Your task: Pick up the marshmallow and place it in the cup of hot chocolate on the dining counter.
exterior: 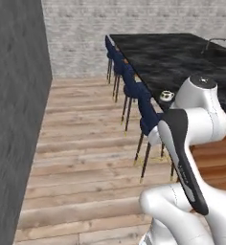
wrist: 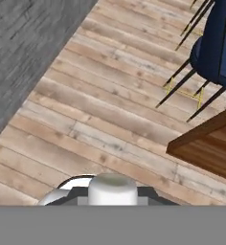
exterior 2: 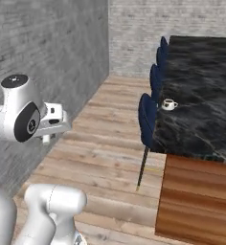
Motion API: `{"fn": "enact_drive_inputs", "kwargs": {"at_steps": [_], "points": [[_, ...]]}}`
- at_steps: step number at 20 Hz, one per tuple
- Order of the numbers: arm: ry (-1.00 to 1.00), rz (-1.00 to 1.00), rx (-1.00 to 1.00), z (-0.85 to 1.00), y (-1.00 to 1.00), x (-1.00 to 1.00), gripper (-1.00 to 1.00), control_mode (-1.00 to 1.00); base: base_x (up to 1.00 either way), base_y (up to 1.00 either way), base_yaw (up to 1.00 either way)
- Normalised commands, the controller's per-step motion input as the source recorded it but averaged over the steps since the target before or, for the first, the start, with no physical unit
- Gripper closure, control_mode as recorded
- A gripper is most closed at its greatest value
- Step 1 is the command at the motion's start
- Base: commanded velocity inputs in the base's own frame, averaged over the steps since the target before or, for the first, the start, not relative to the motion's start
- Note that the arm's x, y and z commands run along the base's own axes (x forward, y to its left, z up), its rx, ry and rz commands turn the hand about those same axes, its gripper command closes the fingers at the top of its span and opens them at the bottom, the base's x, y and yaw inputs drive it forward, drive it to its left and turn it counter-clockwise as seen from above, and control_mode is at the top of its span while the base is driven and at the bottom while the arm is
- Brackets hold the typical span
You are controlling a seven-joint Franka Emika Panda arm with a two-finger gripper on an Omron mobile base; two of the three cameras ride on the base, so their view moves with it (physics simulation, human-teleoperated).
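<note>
In the hand view a white, soft-edged marshmallow (wrist: 112, 187) sits between the dark fingertips of my gripper (wrist: 112, 200), which is shut on it above the wooden floor. The cup of hot chocolate (exterior: 166, 95) (exterior 2: 168, 104), small and white with dark liquid, stands near the near edge of the dining counter (exterior: 182, 62) (exterior 2: 201, 119), a broad black marble top with pale veins. My hand is well off to the left of the counter, over the floor and far from the cup.
Blue stools (exterior: 136, 91) (exterior 2: 147, 117) (wrist: 218, 43) line the counter's near side. A grey brick wall (exterior: 14, 119) (exterior 2: 48, 52) runs along the left. The counter's wooden end panel (exterior 2: 196, 201) (wrist: 210, 148) is close by. Open plank floor (exterior: 81, 158) lies between wall and stools.
</note>
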Motion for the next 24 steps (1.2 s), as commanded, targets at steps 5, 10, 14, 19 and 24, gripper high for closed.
{"fn": "enact_drive_inputs", "kwargs": {"at_steps": [5, 10, 14, 19, 24], "points": [[0.00, 0.00, 0.00, 0.00, 0.00, 0.00, 1.00, 1.00, 0.35, 0.42, -0.87], [0.00, 0.00, 0.00, 0.00, 0.00, 0.00, 1.00, 1.00, 0.30, 0.42, -0.87], [0.00, 0.00, 0.00, 0.00, 0.00, 0.00, 1.00, 1.00, 0.24, 0.66, -0.77], [0.00, 0.00, 0.00, 0.00, 0.00, 0.00, 1.00, 1.00, 0.00, 1.00, -0.44], [0.00, 0.00, 0.00, 0.00, 0.00, 0.00, 1.00, 1.00, 0.00, 1.00, -0.34]]}}
